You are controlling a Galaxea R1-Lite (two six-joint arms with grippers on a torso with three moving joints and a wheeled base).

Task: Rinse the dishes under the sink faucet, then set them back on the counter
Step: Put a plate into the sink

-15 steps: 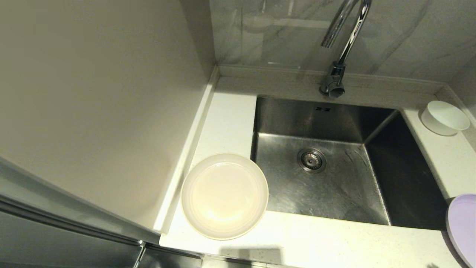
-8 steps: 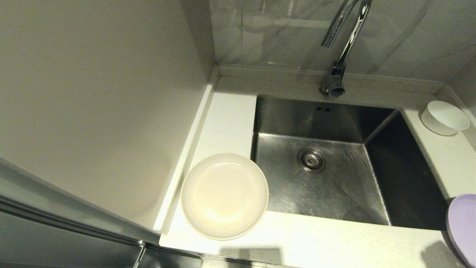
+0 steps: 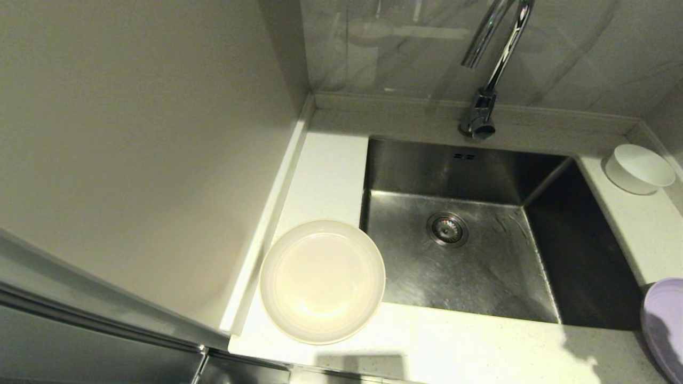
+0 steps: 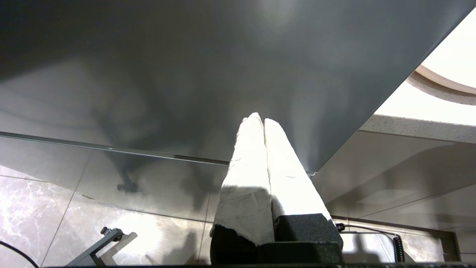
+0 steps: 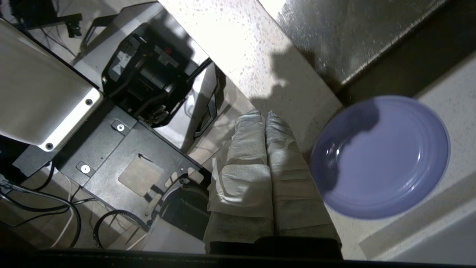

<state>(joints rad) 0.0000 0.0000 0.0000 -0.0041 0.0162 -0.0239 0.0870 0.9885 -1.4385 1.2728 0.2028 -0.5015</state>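
Lilac plate (image 5: pixel 383 156) on counter (image 3: pixel 459 346), right-front of sink (image 3: pixel 459 250), part off head view's edge. Cream plate (image 3: pixel 322 281) left-front of sink, rim over basin lip. White bowl (image 3: pixel 638 168) right-rear of sink. Faucet (image 3: pixel 483 114) behind sink, no water seen. Right gripper (image 5: pixel 264 113) beside lilac plate, jaws together, off counter front. Left gripper (image 4: pixel 259 119) low, jaws together, idle. Risks: closed jaws nudging lilac plate instead of gripping; smooth rim slipping; cream plate tipping into sink.

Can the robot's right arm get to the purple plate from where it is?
Probably yes. The right gripper, fingers shut and empty, hangs near the counter's front edge, close beside the lilac plate. The plate lies flat with nothing on it or between them. The fingers would need to open first.
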